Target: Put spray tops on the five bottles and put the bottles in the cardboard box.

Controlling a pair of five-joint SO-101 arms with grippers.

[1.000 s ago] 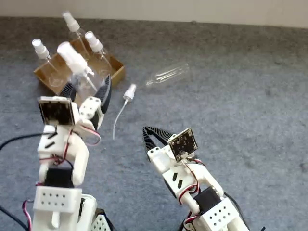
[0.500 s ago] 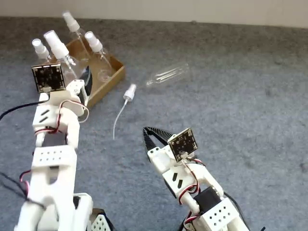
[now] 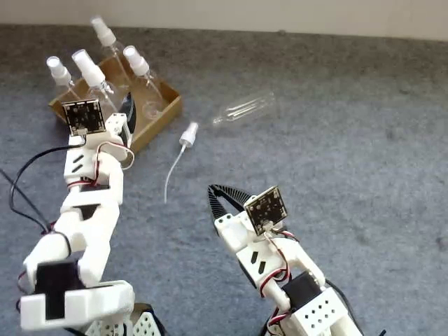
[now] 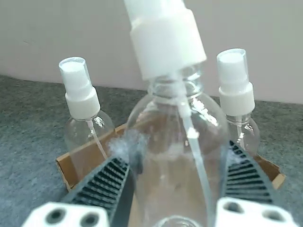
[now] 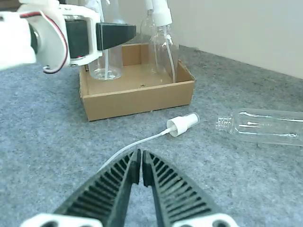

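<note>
The cardboard box [image 3: 159,120] sits far left on the worktop [image 3: 336,161], with three bottles [image 3: 143,80] standing in it and a fourth bottle [image 3: 96,80] among them. Just right lies the spray top [image 3: 187,134], then the fifth bottle [image 3: 245,110].

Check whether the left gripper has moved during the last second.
Yes. In the high view the left gripper with its bottle moved away from the loose spray top, in over the cardboard box.

We see a mottled grey carpet [image 3: 364,182] and a tan-brown cardboard box [image 3: 159,122]. The bottles [image 3: 148,94] are clear and colourless — the held bottle [image 4: 175,156] and the loose bottle [image 3: 245,110] alike — the fitted spray tops [image 3: 135,59] white, as is the loose spray top [image 3: 187,134] with its white tube. The left arm [image 3: 87,210] and right arm [image 3: 266,262] are white, their fingers [image 5: 113,189] black and ribbed, the wall [image 3: 280,14] pale cream
</note>
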